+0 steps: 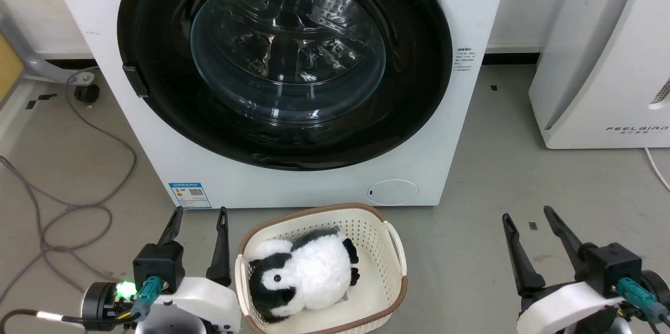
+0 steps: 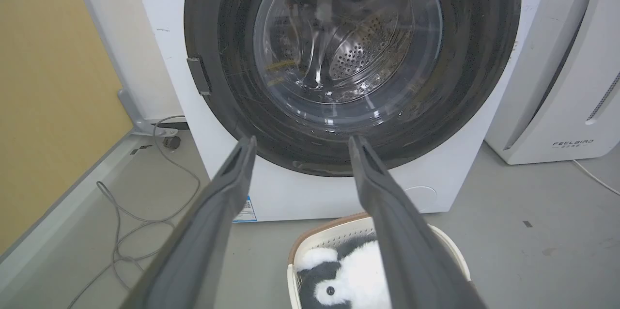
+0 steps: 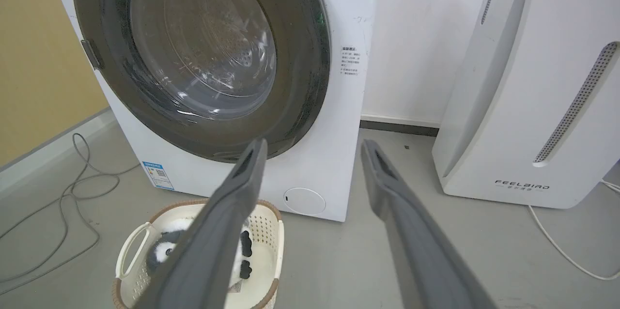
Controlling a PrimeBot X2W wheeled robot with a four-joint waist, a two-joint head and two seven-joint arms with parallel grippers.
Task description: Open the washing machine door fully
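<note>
Washing machine door (image 1: 285, 62) shut flush, well beyond both sets of fingertips. Left gripper (image 1: 200, 209) and right gripper (image 1: 526, 212): fingers apart, empty, flanking the laundry basket (image 1: 366, 226). Door catch (image 1: 135, 80) lies past the left fingers, so I'd reach there.

Bright, even light; glare streaks the washing machine door (image 1: 285, 56).

Left gripper (image 1: 200, 214) is sitting at lower left of the head view, its two dark fingers pointing up and standing wide apart. Right gripper (image 1: 526, 214) is sitting at lower right, fingers spread approx. the same, leaning a bit left. Left wrist (image 1: 201, 297) and right wrist (image 1: 560, 300), both pale, are lying along the bottom edge.
</note>
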